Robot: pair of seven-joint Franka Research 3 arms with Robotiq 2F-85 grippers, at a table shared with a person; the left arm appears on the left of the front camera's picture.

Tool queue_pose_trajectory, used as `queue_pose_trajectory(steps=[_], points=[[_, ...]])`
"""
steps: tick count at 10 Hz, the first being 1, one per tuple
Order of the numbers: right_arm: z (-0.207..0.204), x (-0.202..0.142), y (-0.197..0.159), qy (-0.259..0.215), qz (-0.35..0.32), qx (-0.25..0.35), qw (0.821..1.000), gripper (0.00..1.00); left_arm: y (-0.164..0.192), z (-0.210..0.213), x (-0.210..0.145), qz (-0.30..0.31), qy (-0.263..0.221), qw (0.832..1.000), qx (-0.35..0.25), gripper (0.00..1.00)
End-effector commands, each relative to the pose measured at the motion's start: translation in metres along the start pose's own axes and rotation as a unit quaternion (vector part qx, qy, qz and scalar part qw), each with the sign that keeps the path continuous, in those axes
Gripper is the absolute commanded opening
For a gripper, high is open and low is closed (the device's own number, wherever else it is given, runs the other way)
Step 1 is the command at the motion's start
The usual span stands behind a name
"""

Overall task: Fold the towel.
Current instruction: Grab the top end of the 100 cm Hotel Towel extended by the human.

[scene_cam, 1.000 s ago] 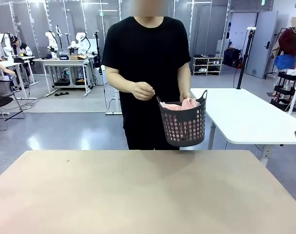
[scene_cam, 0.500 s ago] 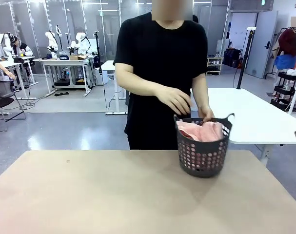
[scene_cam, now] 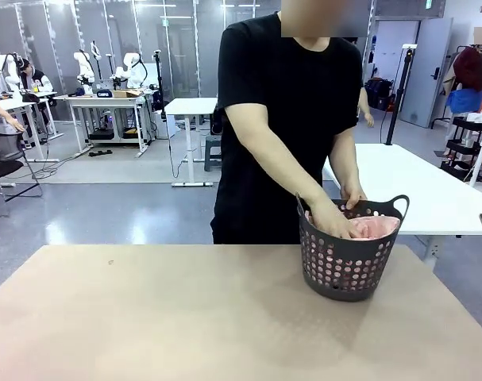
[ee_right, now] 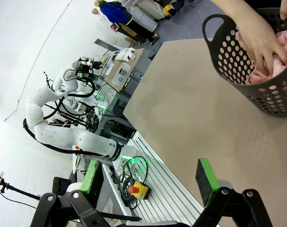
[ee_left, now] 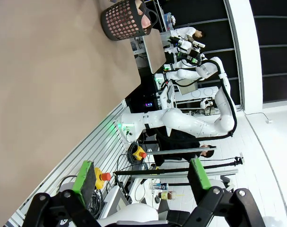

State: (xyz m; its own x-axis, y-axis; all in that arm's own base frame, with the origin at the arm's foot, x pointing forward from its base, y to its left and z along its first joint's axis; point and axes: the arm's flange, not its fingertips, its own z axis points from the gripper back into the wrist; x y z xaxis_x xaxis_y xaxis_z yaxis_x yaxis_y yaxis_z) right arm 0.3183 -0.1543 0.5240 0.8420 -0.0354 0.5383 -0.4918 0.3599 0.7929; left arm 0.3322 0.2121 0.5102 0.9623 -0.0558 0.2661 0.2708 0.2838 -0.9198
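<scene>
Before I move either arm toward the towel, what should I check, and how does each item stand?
1. Towel laid out on the table: not ok. The towel lies bunched inside the basket.
2. Person clear of the towel: not ok. The person's hand is reaching into the basket onto it.
3. Basket steady: ok. It stands upright on the table, toward the robot's right.
4. Left gripper open and empty: ok.
5. Right gripper open and empty: ok.
6. Towel's plain band edge located: cannot tell; the towel is too crumpled.
</scene>
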Motion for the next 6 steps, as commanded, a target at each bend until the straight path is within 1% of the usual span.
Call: queue_pose_trajectory(steps=[1, 6], points=[[0.0002, 0.0015, 0.0005, -0.004, 0.002, 0.004, 1.000, 1.00, 0.0004, 0.0008, -0.0008, -0.003, 0.003, 1.000, -0.004, 1.00], [0.0002, 0.0015, 0.0005, -0.004, 0.002, 0.004, 1.000, 1.00, 0.0004, 0.0008, -0.0008, -0.003, 0.003, 1.000, -0.004, 1.00]])
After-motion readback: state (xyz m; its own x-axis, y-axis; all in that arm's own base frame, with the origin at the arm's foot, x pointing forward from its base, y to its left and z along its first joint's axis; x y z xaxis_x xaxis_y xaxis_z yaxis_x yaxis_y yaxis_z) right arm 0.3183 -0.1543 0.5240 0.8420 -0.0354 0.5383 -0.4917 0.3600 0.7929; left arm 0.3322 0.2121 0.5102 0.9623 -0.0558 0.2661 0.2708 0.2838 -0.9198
